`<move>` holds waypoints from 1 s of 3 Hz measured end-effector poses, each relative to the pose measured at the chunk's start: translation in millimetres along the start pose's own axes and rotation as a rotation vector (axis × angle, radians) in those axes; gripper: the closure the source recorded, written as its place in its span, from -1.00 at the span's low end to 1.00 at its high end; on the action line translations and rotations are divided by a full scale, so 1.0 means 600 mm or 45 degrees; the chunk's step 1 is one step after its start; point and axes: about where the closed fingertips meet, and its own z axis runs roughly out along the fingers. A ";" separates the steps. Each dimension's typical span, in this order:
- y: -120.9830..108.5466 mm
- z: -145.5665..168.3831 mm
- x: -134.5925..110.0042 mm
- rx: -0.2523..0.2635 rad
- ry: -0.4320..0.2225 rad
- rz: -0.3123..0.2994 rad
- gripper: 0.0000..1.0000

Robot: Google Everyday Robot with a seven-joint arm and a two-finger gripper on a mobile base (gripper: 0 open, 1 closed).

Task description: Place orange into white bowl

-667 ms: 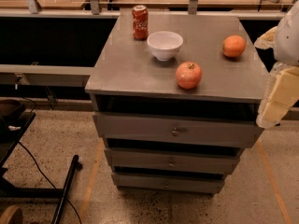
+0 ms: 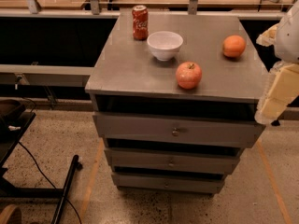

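The orange [image 2: 233, 45] sits on the grey cabinet top [image 2: 135, 69] near its right edge. The white bowl [image 2: 164, 44] stands upright and empty near the back middle, left of the orange. My gripper [image 2: 273, 66] is at the right edge of the view, just off the cabinet's right side and to the right of and nearer than the orange. It is open and empty, with one cream finger [image 2: 279, 93] low and the other higher up.
A reddish apple [image 2: 188, 74] lies near the front edge, between the bowl and me. A red soda can [image 2: 139, 22] stands behind the bowl on the left. The cabinet has several drawers [image 2: 175, 132]. A black stand [image 2: 65, 190] is on the floor at left.
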 end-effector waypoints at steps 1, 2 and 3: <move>-0.068 -0.003 0.023 0.121 -0.025 0.067 -1.00; -0.173 -0.006 0.049 0.282 -0.097 0.125 -1.00; -0.294 -0.006 0.054 0.445 -0.155 0.209 -1.00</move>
